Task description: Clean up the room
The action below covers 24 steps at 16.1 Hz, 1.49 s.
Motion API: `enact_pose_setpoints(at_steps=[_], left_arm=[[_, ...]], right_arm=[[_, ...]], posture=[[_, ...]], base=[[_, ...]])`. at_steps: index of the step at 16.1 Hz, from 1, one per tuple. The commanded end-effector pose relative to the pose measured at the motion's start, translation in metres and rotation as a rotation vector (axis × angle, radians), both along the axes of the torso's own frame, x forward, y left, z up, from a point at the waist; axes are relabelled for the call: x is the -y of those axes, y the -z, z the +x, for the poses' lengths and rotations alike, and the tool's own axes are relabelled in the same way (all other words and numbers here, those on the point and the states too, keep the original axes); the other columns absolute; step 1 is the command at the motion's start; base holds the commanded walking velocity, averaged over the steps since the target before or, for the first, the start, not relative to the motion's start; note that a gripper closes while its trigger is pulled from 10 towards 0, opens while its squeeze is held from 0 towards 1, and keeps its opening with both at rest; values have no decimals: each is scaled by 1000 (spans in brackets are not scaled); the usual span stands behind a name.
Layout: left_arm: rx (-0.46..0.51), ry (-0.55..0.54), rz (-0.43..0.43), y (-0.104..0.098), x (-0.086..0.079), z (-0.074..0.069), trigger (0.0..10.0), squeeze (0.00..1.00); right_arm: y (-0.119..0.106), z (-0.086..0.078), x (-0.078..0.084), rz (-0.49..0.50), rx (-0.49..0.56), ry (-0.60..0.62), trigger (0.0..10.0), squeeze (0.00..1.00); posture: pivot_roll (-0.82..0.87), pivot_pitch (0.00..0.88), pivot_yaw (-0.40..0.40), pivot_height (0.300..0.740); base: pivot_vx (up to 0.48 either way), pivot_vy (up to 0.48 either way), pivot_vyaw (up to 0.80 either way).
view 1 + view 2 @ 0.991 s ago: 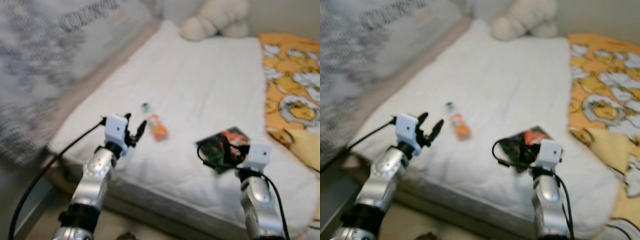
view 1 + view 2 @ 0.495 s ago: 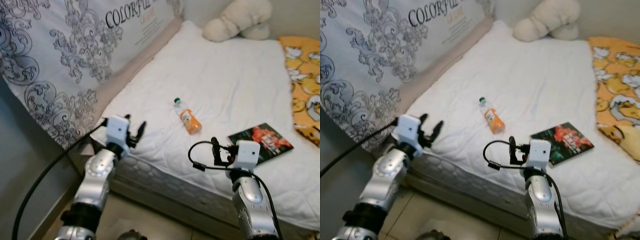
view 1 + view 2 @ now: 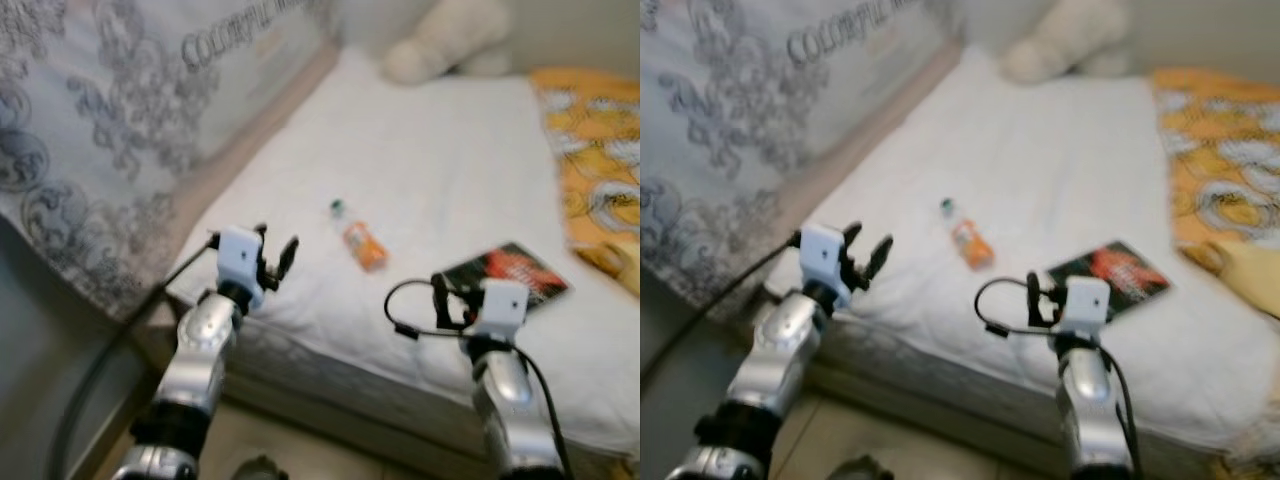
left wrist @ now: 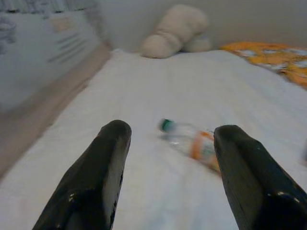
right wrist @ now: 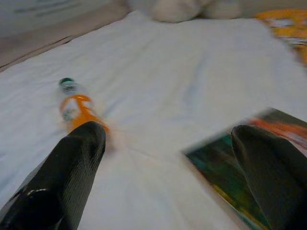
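We hold our left claw [image 3: 274, 258] and right claw [image 5: 168, 158] spread and empty above the near edge of the bed [image 3: 440, 170]. The orange bottle [image 3: 358, 240] lies on its side on the white sheet between them, and the book [image 3: 512, 275] lies flat just beyond our right claw.

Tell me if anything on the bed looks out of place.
Two things: a plastic bottle with an orange label and green cap lies on its side mid-mattress, and a book sits askew near the mattress's front edge.
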<state>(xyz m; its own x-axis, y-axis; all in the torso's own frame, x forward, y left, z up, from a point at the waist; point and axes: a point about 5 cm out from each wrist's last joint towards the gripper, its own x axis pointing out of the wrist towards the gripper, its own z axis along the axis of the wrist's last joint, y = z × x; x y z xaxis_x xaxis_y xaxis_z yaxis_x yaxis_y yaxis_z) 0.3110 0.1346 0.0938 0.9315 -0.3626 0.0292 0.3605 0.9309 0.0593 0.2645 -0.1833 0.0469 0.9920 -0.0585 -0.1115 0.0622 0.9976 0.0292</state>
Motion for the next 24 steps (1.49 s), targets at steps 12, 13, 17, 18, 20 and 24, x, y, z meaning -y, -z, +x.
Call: enact_pose_setpoints(at_steps=[12, 13, 17, 18, 20, 24], left_arm=[[10, -57, 189, -28, -24, -18, 10000, 0], [6, -34, 198, -32, -23, -25, 10000, 0], [-50, -39, 208, -59, -34, -57, 10000, 0], [-51, -63, 221, -67, -36, -64, 10000, 0], [-51, -98, 209, -80, -34, -78, 10000, 0], [-108, -98, 150, -78, -26, -90, 10000, 0]], right_arm=[[-26, 95, -54, 186, -298, -223, 10000, 0], [-22, 94, -55, 182, -329, -227, 10000, 0], [-3, 83, -77, 199, -449, -269, 10000, 0], [2, 79, -83, 187, -465, -298, 10000, 0], [7, 74, -92, 112, -479, -335, 10000, 0], [8, 75, -88, 128, -506, -280, 10000, 0]], posture=[[333, 0, -93, 728], [349, 0, -91, 728], [430, 151, -88, 728], [458, 209, -85, 728], [473, 261, -79, 728], [463, 271, -96, 728]], base=[[232, 0, 0], [0, 0, 0], [0, 0, 0], [0, 0, 0], [0, 0, 0], [0, 0, 0]])
